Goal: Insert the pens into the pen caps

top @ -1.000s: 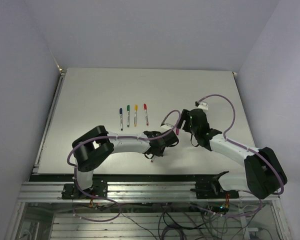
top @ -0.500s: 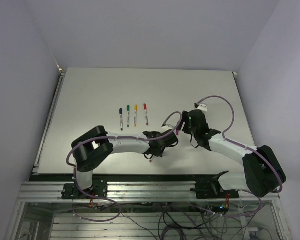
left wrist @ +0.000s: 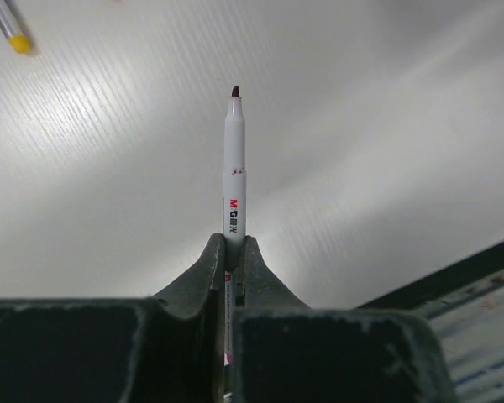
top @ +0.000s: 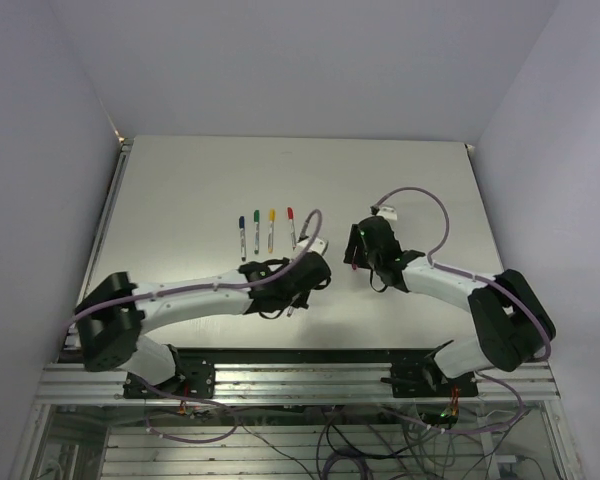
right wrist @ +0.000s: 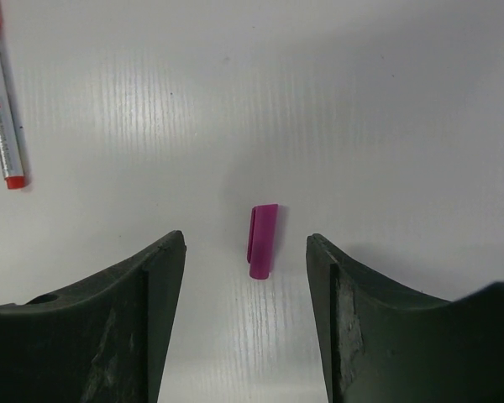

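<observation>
The left tool (left wrist: pixel 233 249) pinches an uncapped pen (left wrist: pixel 234 159), tip pointing forward. The right tool (right wrist: pixel 245 248) is spread; the magenta cap (right wrist: pixel 263 241) lies on the counter (right wrist: pixel 403 126) between its fingers.

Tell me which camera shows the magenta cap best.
Right wrist: the magenta cap lies unobstructed between the open fingers of the right hand. The top view shows only a bit of it, that hand covering most of it; the left wrist view misses it.

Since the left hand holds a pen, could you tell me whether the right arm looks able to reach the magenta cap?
Probably yes: the magenta cap lies on the table between the right hand's open fingers, nothing covering it.
</observation>
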`<state>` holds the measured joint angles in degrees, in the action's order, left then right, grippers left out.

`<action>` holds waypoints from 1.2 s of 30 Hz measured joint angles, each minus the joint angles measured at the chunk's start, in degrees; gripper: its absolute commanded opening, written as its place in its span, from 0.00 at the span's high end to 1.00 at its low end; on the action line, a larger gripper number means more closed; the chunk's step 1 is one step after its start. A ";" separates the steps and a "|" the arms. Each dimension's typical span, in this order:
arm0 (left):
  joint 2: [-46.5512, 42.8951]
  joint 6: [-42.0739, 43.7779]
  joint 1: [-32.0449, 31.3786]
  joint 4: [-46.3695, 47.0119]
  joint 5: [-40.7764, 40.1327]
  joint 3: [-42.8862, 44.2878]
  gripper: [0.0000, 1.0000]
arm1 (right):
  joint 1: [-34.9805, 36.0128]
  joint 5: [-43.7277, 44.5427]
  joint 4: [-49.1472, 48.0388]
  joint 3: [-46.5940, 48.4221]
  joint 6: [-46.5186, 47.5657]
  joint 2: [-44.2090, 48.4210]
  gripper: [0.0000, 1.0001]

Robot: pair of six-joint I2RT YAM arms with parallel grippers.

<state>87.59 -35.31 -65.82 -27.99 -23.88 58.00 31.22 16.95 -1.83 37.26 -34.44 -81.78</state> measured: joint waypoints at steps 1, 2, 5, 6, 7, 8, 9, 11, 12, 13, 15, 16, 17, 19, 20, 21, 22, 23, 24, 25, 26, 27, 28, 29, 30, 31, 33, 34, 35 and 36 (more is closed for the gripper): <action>-2.43 -0.15 0.00 0.83 -0.11 -0.59 0.93 | 0.20 0.24 0.35 0.68 0.00 -0.94 0.42; -4.81 -0.37 0.00 1.57 -0.17 -1.33 0.93 | 0.37 0.46 0.76 1.36 0.00 -1.90 0.43; -9.86 -0.96 0.00 3.63 -0.48 -3.61 0.93 | 0.83 1.16 2.32 3.30 -0.02 -4.59 0.44; -11.02 -1.14 0.00 4.17 -0.57 -4.37 0.93 | 0.96 1.57 2.64 3.78 -0.02 -5.40 0.44; -12.02 -1.20 0.00 4.72 -0.61 -5.22 0.93 | 1.07 1.90 3.08 4.09 -0.02 -6.03 0.44; -12.66 -1.29 0.00 4.92 -0.70 -5.81 0.93 | 1.16 2.14 3.43 4.24 -0.02 -6.43 0.44; -13.29 -1.38 0.00 5.35 -0.76 -6.58 0.93 | 1.27 2.43 3.72 4.37 -0.02 -6.93 0.44; -14.10 -1.57 0.00 5.66 -0.81 -7.58 0.93 | 1.38 2.95 4.28 4.63 -0.02 -7.74 0.46; -14.29 -1.62 0.00 5.84 -0.81 -7.98 0.93 | 1.38 3.21 4.72 4.96 0.00 -8.26 0.46; -14.45 -1.64 0.00 5.97 -0.81 -8.26 0.93 | 1.40 3.26 4.94 5.20 0.00 -8.72 0.47; -14.58 -1.70 0.00 6.23 -0.81 -8.72 0.93 | 1.42 3.45 5.22 5.79 0.04 -9.66 0.50; -14.58 -1.77 0.00 6.47 -0.81 -8.94 0.93 | 1.42 3.54 5.35 6.08 0.15 -10.05 0.52; -14.60 -1.81 0.00 6.67 -0.81 -9.14 0.93 | 1.42 3.61 5.40 6.32 0.22 -10.43 0.53; -14.62 -2.03 0.00 6.93 -0.81 -9.38 0.93 | 1.42 3.67 5.64 6.82 0.37 -11.17 0.55; -14.62 -2.10 0.00 7.06 -0.81 -9.42 0.93 | 1.42 3.87 5.62 7.13 0.48 -11.58 0.57; -14.62 -2.21 0.00 7.19 -0.81 -9.44 0.93 | 1.42 4.00 5.62 7.43 0.59 -11.89 0.59; -14.62 -2.25 0.00 7.28 -0.81 -9.44 0.93 | 1.42 4.07 5.62 7.63 0.66 -12.11 0.63; -14.62 -2.29 0.00 7.41 -0.81 -9.49 0.93 | 1.42 4.11 5.60 7.78 0.66 -12.33 0.69; -14.64 -2.40 0.00 7.61 -0.81 -9.55 0.93 | 1.42 4.22 5.64 7.96 0.68 -12.52 0.83; -14.67 -2.47 0.00 7.78 -0.81 -9.73 0.93 | 1.46 4.31 5.62 8.07 0.72 -12.66 0.90; -14.69 -2.51 0.00 7.87 -0.81 -9.88 0.93 | 1.53 4.44 5.64 8.09 0.70 -12.74 0.92; -14.73 -2.60 0.00 7.93 -0.81 -10.01 0.93 | 1.70 4.74 5.75 8.11 0.59 -12.81 0.93; -14.75 -2.64 0.00 7.96 -0.81 -10.10 0.93 | 1.99 5.16 5.84 8.22 0.39 -12.83 0.93; -14.75 -2.64 0.00 8.00 -0.81 -10.10 0.93 | 2.38 5.42 6.03 8.37 0.26 -12.90 0.93; -14.75 -2.67 0.00 8.07 -0.81 -10.10 0.93 | 2.89 5.88 6.23 8.57 0.17 -13.11 0.95; -14.75 -2.69 0.00 8.09 -0.83 -10.10 0.93 | 3.32 6.36 6.43 8.76 0.11 -13.33 0.98; -14.78 -2.71 0.00 8.09 -0.83 -10.10 0.93 | 4.42 7.50 6.69 9.29 -0.15 -13.86 1.00; -14.80 -2.75 0.00 8.11 -0.83 -10.12 0.93 | 5.09 8.20 6.91 9.60 -0.33 -14.23 1.00; -14.84 -2.82 0.00 8.11 -0.83 -10.16 0.93 | 5.49 8.59 6.93 9.75 -0.50 -14.43 1.00; -14.88 -2.86 0.00 8.13 -0.83 -10.21 0.93 | 5.90 9.05 7.08 9.99 -0.68 -14.67 1.00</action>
<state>72.71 -38.17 -65.82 -19.86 -24.71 47.79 37.12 26.00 5.26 47.24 -35.11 -96.44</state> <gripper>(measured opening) 0.099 0.102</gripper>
